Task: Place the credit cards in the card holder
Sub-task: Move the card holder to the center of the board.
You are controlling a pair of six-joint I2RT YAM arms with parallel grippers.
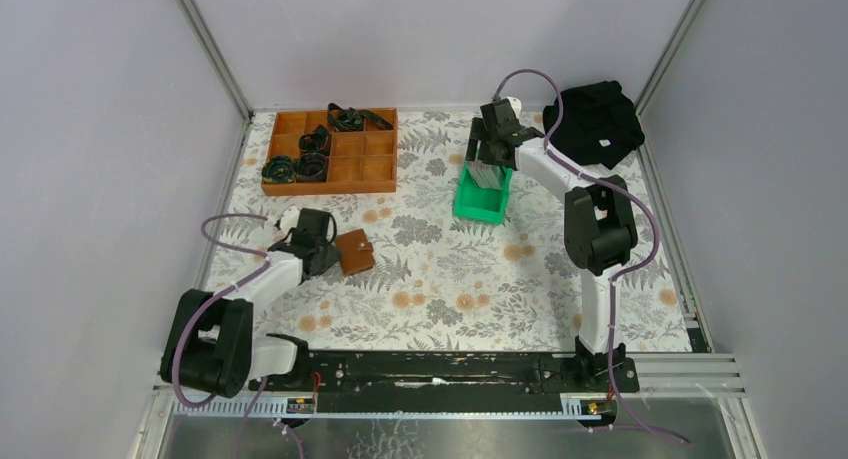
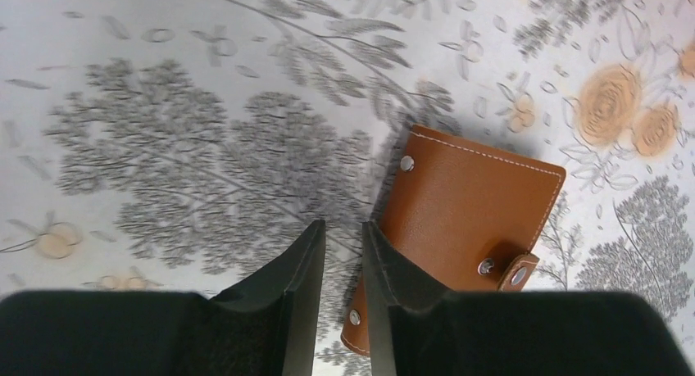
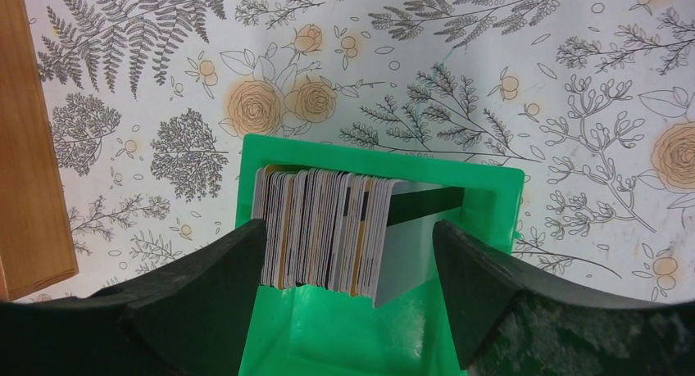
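— How many of each?
— One card holder [image 2: 471, 220], unsnapped on the counter [image 1: 450, 279]. One packed stack of credit cards [image 3: 324, 228] stands in one green bin [image 3: 492, 196].
— The jaws?
— Left jaws nearly together, nothing between them, one overlapping the holder's edge. Right jaws spread wide astride the stack, holding nothing.
— Unclear?
— Cards too tight to count.
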